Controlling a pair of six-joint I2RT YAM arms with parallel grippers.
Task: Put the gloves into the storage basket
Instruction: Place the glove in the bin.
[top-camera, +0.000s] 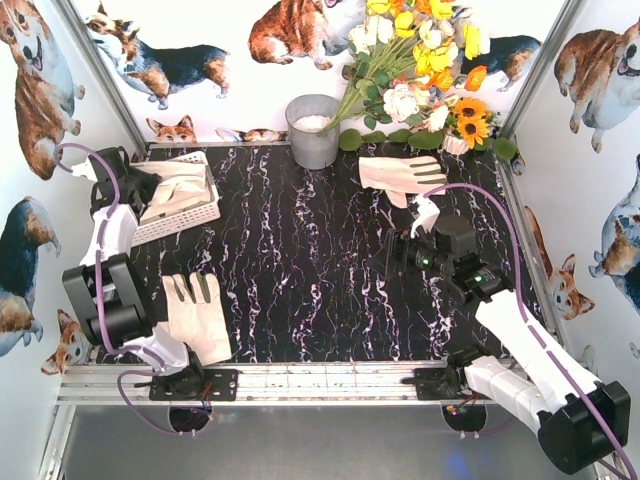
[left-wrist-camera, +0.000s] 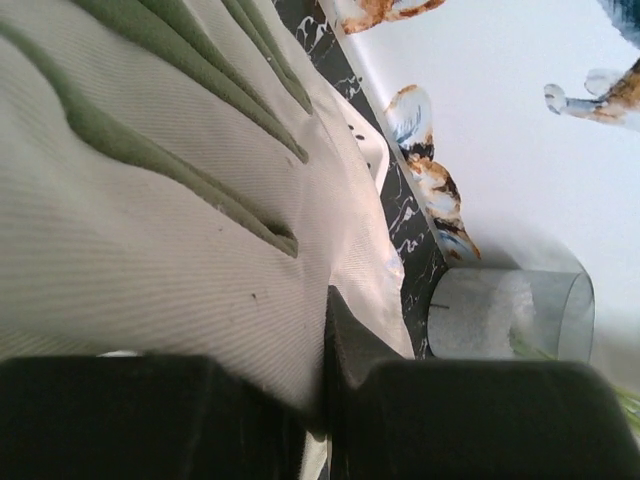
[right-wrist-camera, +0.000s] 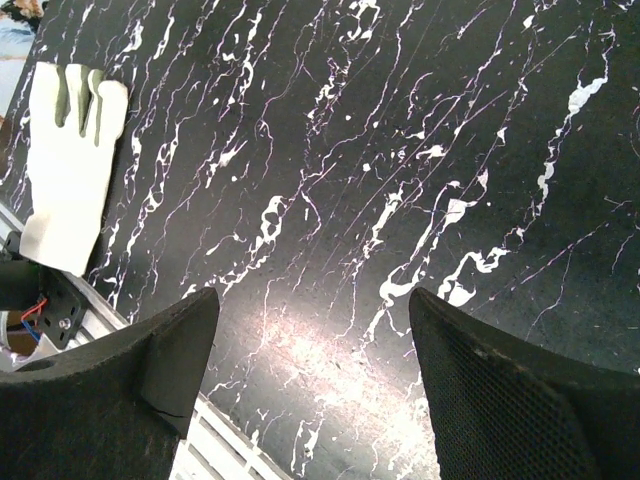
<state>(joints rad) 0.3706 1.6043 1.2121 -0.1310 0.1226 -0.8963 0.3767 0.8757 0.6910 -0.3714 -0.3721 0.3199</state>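
The white lattice storage basket (top-camera: 205, 214) stands at the far left of the table. A cream glove (top-camera: 185, 186) with grey finger patches lies in it. My left gripper (top-camera: 150, 190) is over the basket and shut on this glove; in the left wrist view the glove (left-wrist-camera: 150, 220) fills the left half of the frame and its fabric is pinched between the jaws (left-wrist-camera: 322, 335). A second glove (top-camera: 200, 316) lies flat on the table near the left arm's base; it also shows in the right wrist view (right-wrist-camera: 70, 160). A third glove (top-camera: 400, 178) lies at the back right. My right gripper (top-camera: 397, 250) (right-wrist-camera: 315, 310) is open and empty above bare table.
A grey round bucket (top-camera: 313, 130) (left-wrist-camera: 510, 315) stands at the back centre, with a bunch of artificial flowers (top-camera: 425, 70) beside it at the back right. Walls with dog prints close in the table on three sides. A metal rail (top-camera: 300, 382) runs along the near edge.
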